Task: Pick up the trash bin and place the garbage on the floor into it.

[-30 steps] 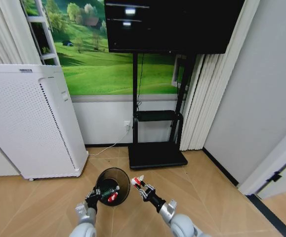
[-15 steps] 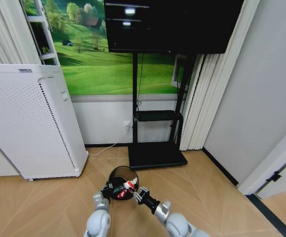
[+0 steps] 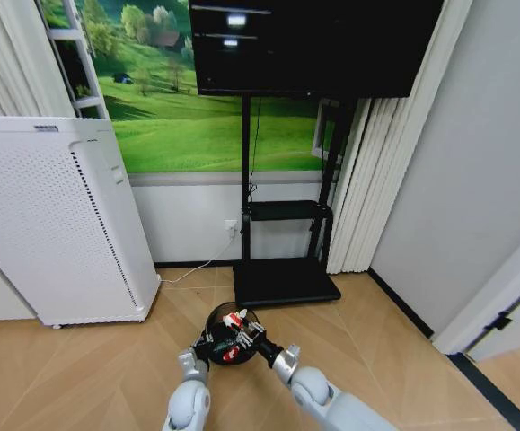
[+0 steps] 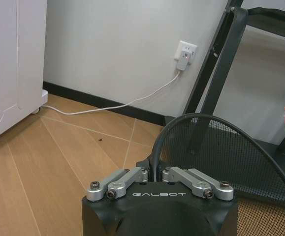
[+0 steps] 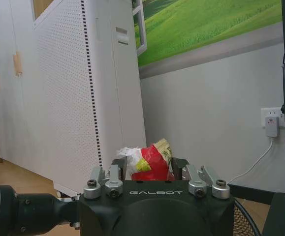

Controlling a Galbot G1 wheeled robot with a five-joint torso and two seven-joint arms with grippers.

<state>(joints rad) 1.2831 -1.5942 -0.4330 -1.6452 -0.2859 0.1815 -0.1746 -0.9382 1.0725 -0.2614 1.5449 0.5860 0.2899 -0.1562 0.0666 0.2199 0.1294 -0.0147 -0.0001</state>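
The right gripper (image 5: 148, 169) is opening to let go of a crumpled red-and-white wrapper (image 5: 144, 162), which bulges up between its two fingers. In the head view, low and just left of centre, that right gripper (image 3: 244, 334) reaches in from the lower right and releases the wrapper (image 3: 233, 319) above the open mouth of the trash bin (image 3: 220, 312).

The left gripper (image 4: 155, 173) is closed on the rim of the trash bin (image 4: 216, 147), its fingers pinching the black wire edge with the mesh wall curving away behind them. In the head view the left gripper (image 3: 205, 344) sits at the bin's lower left edge, the arm rising from the bottom of the frame. Something red and white also lies inside the bin, near its bottom.

The bin is at the lower centre of the head view, above the wooden floor (image 3: 71, 368), in front of the flat black base of a TV stand (image 3: 285, 280). The stand's post rises to a dark screen (image 3: 309, 45) across the top of the frame. A tall white perforated appliance (image 3: 57, 229) fills the left side. Behind it, a green meadow mural (image 3: 179, 117) covers the wall. A white cable (image 4: 117, 105) runs along the floor up to a wall socket (image 4: 185, 51).
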